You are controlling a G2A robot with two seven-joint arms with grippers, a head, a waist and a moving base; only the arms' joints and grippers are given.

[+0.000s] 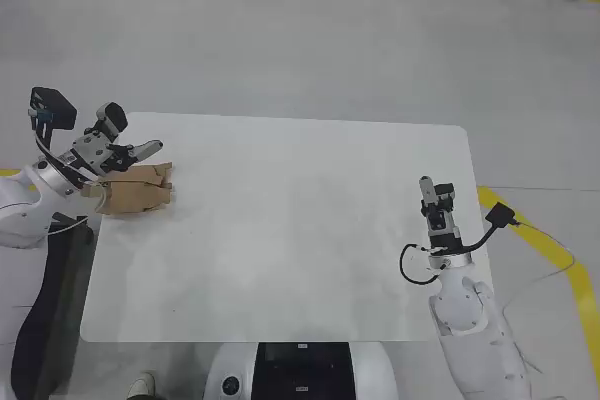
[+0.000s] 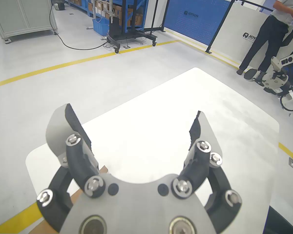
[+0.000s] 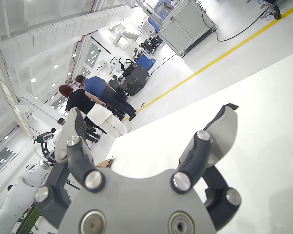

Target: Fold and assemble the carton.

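Hovering well above the brown cardboard carton (image 1: 135,195), my left gripper (image 2: 133,110) is spread wide with nothing between its fingers. The carton lies at the left edge of the white surface (image 1: 310,240), near the far corner. Its long axis runs across the surface, and its loose flaps point toward the middle. My right gripper (image 3: 152,108) is also spread and holds nothing, near the right edge and well apart from the carton. A broad span of surface lies between them.

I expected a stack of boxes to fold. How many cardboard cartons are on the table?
1. The brown carton lies at the white table's left edge, by the left gripper. No others seem hidden.
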